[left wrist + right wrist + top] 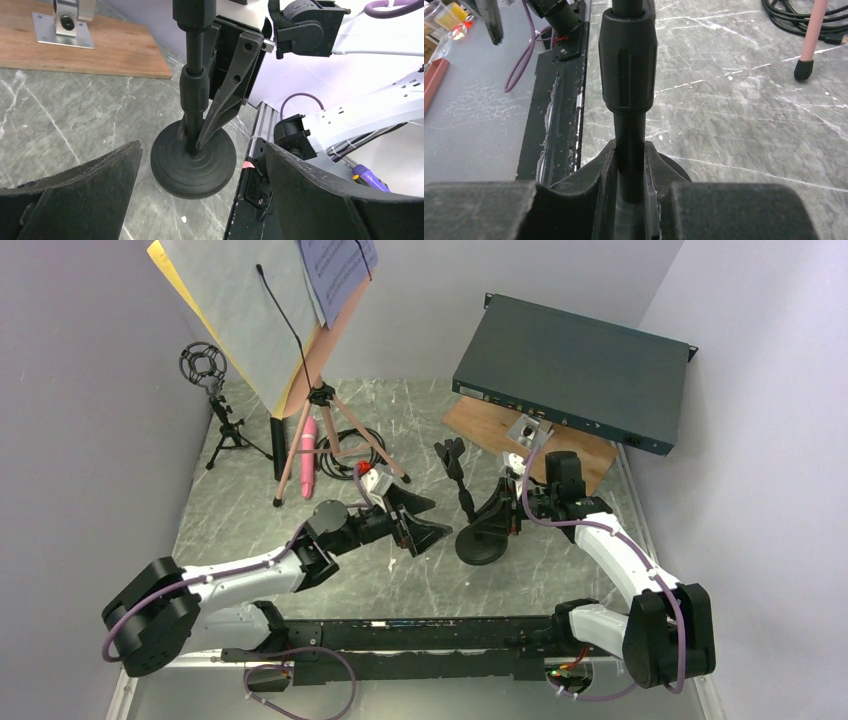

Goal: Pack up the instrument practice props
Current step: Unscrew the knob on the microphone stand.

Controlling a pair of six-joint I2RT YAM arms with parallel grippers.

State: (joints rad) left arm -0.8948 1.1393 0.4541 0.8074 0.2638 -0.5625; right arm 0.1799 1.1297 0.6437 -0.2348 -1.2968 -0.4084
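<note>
At the far left of the desk (400, 585), a shock-mount mic holder (205, 365) stands on a small black tripod close to the wall. Next to it the pink music stand (335, 335) rises on pink tripod legs. Its top is cut off by the upper edge of the overhead view. The white and yellow sheet-music pages (235, 310) leaning on it cover most of its panel, so its surface cannot be made out. A dark upright slab (278, 447) by one leg is too small to identify. A pink microphone (307, 455) lies flat on the desk between the legs, beside a coil of black cable (360, 445) that is partly hidden behind a leg. Further right, the left pincer (440, 520) is spread wide and holds nothing. It points at the round-based mic holder (478, 545) and sits near it without touching. In the left wrist view both of its fingers run off the bottom edge. The holder is held in the air near the middle of the desk. It is matt black, with a ringed disc base, a slim post carrying a ribbed collar, and a clip at the top that only the overhead view shows. The right pincer (505, 515) pinches the post partway up, just below the collar. In the right wrist view its fingers fill the lower frame and hide nearly all of the base. At the right, a wooden board (490, 425) carries a small metal bracket, and its far part is covered by the dark teal rack box (575, 370).
</note>
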